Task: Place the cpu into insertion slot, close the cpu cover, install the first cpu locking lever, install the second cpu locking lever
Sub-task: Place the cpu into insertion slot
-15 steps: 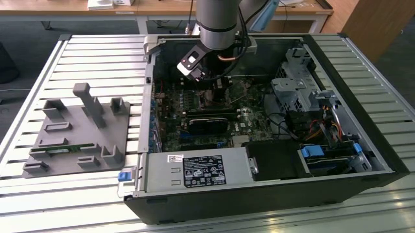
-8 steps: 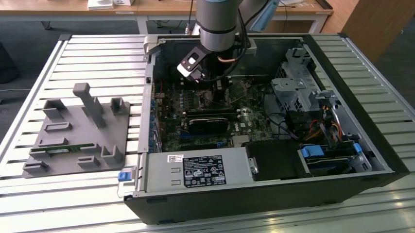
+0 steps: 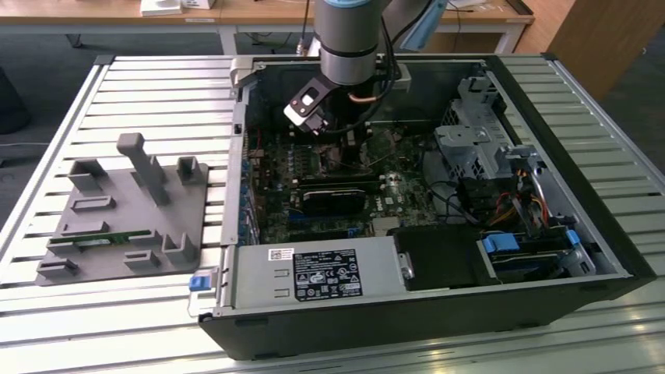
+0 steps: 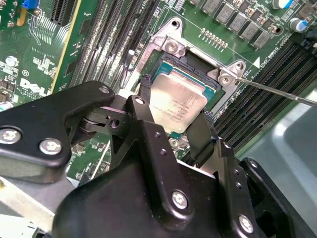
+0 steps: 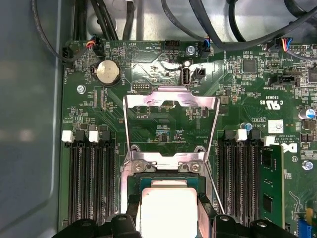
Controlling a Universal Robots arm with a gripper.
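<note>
CPU [image 4: 179, 101], a flat square chip with a silvery-beige top, sits clamped between the two black fingers of the gripper [image 4: 173, 106], right over the insertion slot [image 4: 182, 63]. Whether it is fully seated there I cannot tell.

A slatted metal table [image 3: 146, 86] carries an open black computer case [image 3: 416, 323] lying on its side. A grey fixture plate [image 3: 124, 210] lies just beside the case on the exterior view's left. The grey robot arm [image 3: 353, 35] reaches straight down into the case. A green motherboard [image 5: 158, 64] covers the case floor, with banks of long black memory slots [image 5: 91, 183] on both sides of the socket.

The fingers [image 4: 200, 136] press against two opposite edges of the chip, so the tool is clenched on it. The CPU cover [image 5: 171, 101], a silvery frame with a cut-out middle, stands swung open on its hinge, lifted off the socket and leaning away from the gripper. In the second wrist view the slot's black rim shows along the chip's edge on the side away from the gripper body. A thin wire locking lever [image 4: 277, 92] runs out from one corner of the socket frame across the memory slots, unlatched.
</note>
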